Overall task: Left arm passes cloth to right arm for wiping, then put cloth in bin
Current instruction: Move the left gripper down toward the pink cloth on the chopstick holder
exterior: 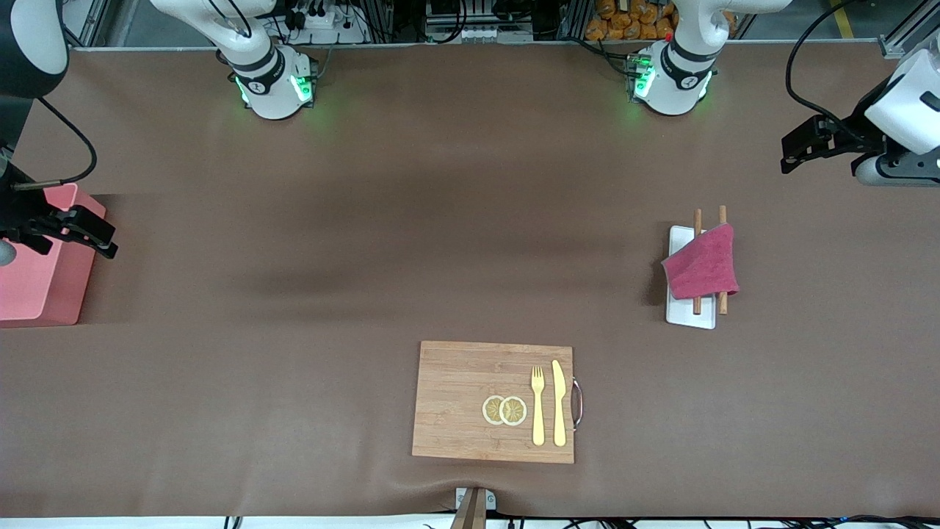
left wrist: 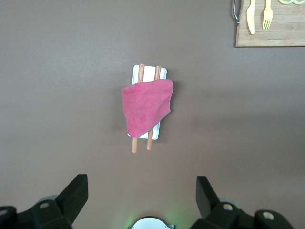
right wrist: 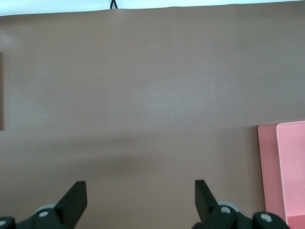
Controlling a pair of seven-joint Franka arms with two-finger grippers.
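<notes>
The crimson cloth (exterior: 701,263) lies draped over a flat white rack (exterior: 690,317) with two brown sticks, toward the left arm's end of the table. It also shows in the left wrist view (left wrist: 145,106). My left gripper (exterior: 797,150) hangs open and empty in the air near that end of the table, apart from the cloth; its open fingers (left wrist: 71,195) frame bare table. My right gripper (exterior: 92,234) is open and empty over the edge of the salmon-pink bin (exterior: 33,283). The bin also shows in the right wrist view (right wrist: 286,167).
A wooden cutting board (exterior: 455,400) lies near the front camera, mid-table, with a yellow fork (exterior: 537,404), a yellow knife (exterior: 559,402) and two lemon slices (exterior: 504,410) on it. Its corner shows in the left wrist view (left wrist: 281,36). The table is covered in brown.
</notes>
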